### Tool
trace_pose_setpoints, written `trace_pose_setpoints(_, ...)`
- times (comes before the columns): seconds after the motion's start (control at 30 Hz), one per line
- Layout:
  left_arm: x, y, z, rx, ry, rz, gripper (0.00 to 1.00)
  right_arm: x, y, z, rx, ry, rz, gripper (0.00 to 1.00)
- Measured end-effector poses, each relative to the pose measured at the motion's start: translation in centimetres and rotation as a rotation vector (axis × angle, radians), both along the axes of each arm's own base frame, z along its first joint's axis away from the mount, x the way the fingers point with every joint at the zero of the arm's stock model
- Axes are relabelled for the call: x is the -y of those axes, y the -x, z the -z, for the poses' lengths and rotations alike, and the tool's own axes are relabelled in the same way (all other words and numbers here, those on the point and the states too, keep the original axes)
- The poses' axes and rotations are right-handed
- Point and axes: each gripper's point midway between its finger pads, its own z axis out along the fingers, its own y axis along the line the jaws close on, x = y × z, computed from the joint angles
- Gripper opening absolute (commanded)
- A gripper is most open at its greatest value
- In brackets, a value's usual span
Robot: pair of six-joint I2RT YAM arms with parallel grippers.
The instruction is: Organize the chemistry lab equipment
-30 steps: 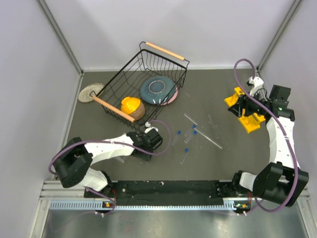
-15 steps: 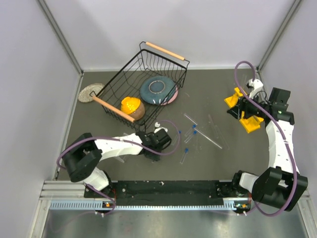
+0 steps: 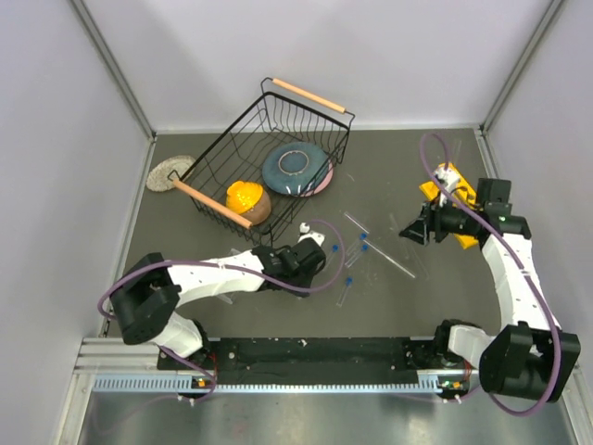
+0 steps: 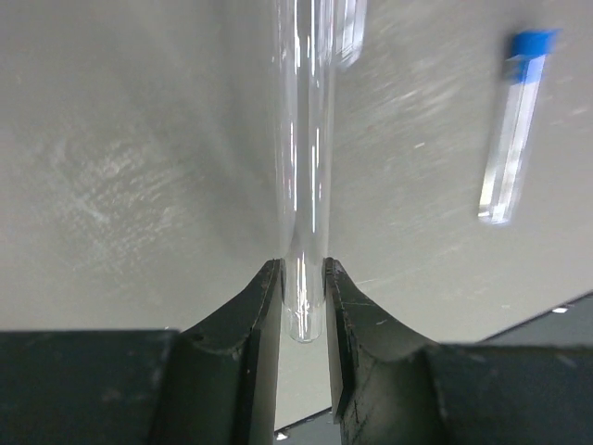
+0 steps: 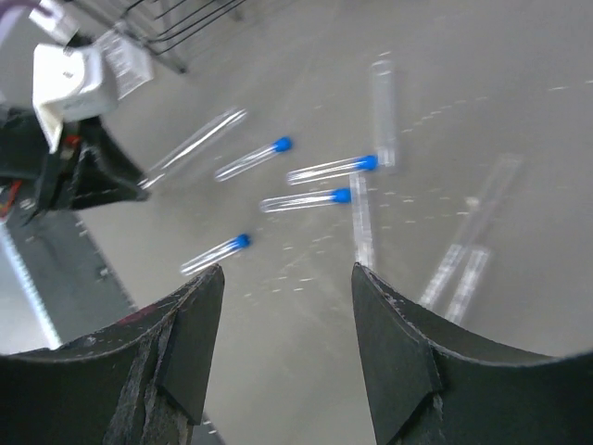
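Note:
My left gripper (image 3: 321, 252) (image 4: 303, 270) is shut on the rounded end of a clear tube (image 4: 302, 167), which runs away from the jaws low over the mat. Four blue-capped tubes (image 3: 356, 255) (image 5: 306, 199) lie loose beside it; one shows to the right in the left wrist view (image 4: 510, 130). Long glass rods (image 3: 387, 259) (image 5: 473, 243) lie right of them. Above the mat's right side, my right gripper (image 3: 414, 232) (image 5: 287, 271) hangs open with nothing between its fingers. The yellow holed rack (image 3: 432, 189) sits behind it, partly hidden by the arm.
A black wire basket (image 3: 222, 148) with wooden handles stands at the back left, holding a blue plate (image 3: 295, 167) and an orange bowl (image 3: 246, 197). A round woven mat (image 3: 170, 172) lies by the left wall. Walls close in on both sides.
The left gripper has closed on the tube and slid right. The right arm has swung left, away from the yellow rack and toward the loose tubes.

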Motion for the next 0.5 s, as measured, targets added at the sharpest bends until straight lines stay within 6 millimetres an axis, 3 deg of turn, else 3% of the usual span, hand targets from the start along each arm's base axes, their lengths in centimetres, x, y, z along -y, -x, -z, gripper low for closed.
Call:
trace_pose_setpoints(0.13,2.5,-1.1,-3.0,0.059,0.107,0.039,0.13,-3.3,2.3,0.1,-0.08,-0.071,-0.099,0.64)
trace_pose_setpoints(0.2,3.9,-1.6,-4.6,0.086,0.166,0.061,0.13,-4.4,2.9,-0.2,-0.122,-0.114,-0.12,0.77)
trace_pose_setpoints(0.33,6.8,-2.5,-8.5,0.147,0.295,0.123,0.12,-5.1,3.1,-0.4,-0.251,-0.192,-0.074,0.9)
trace_pose_setpoints(0.5,10.0,-3.0,-13.2,0.195,0.437,0.193,0.13,-5.5,2.0,-1.1,-0.379,-0.281,0.031,0.89)
